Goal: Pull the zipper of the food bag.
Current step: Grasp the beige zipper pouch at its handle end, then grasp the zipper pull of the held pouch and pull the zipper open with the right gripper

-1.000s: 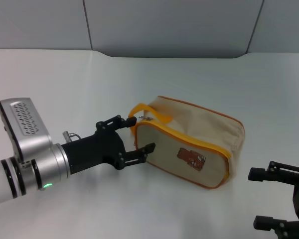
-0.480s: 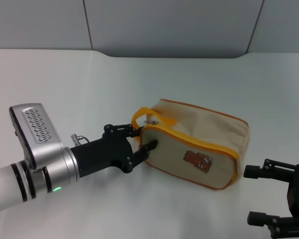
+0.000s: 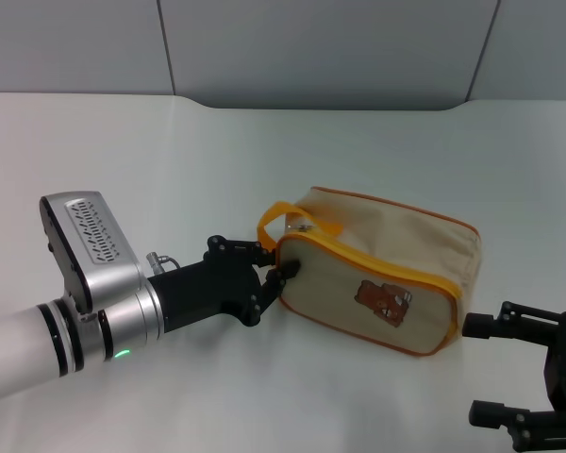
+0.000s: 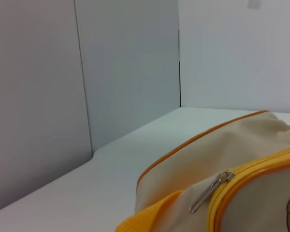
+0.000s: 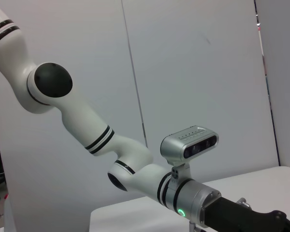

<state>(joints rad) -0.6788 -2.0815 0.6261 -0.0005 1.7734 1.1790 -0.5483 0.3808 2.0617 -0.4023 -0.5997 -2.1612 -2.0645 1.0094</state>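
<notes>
The beige food bag with orange piping and a brown bear patch lies on the white table, right of centre. Its orange loop handle stands at the bag's left end. The zipper's silver pull tab sits at that end of the orange zipper track. My left gripper is nearly closed, its fingertips pressed against the bag's left end below the handle. The left wrist view shows the pull tab, the track and the bag close up. My right gripper is open and empty, near the bag's right end.
A grey wall runs behind the table's far edge. Bare table surface lies behind and left of the bag. The right wrist view shows my left arm with its wrist camera against a wall.
My left gripper has moved right against the bag's left end and pushed the bag to the right. Its fingers stand closer together than before. The right gripper has barely moved.
</notes>
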